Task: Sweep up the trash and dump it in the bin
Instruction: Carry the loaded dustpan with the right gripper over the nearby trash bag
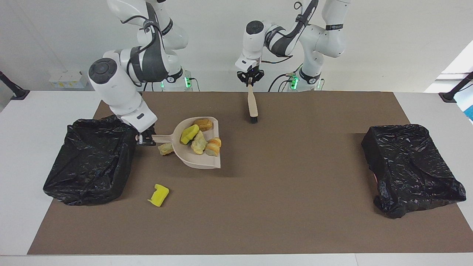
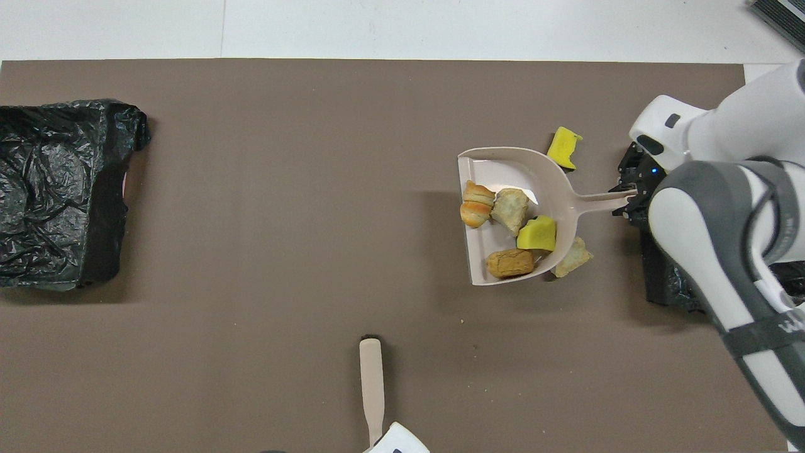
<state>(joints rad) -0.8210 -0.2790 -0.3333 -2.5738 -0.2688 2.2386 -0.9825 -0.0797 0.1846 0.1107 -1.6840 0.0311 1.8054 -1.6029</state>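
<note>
My right gripper (image 1: 145, 139) (image 2: 629, 198) is shut on the handle of the beige dustpan (image 1: 202, 160) (image 2: 503, 167) and holds it well above the brown mat, beside the bin at the right arm's end (image 1: 88, 162). Several scraps of trash lie in the pan: a yellow foam chunk (image 1: 189, 133) (image 2: 537, 234) and tan and orange-brown lumps (image 1: 203, 124) (image 2: 509, 263). One tan scrap (image 1: 165, 148) (image 2: 572, 258) lies by the pan's back edge, under the handle. One yellow foam chunk (image 1: 159, 194) (image 2: 564, 147) lies on the mat, farther from the robots. My left gripper (image 1: 250, 78) is shut on the beige brush (image 1: 252, 105) (image 2: 371, 384), bristles down.
A brown mat (image 1: 281, 207) covers the table's middle. The bin at the right arm's end (image 2: 666, 283) is lined with a black bag. A second black-bag-lined bin (image 1: 410, 166) (image 2: 56, 189) stands at the left arm's end. The right arm hangs over its bin.
</note>
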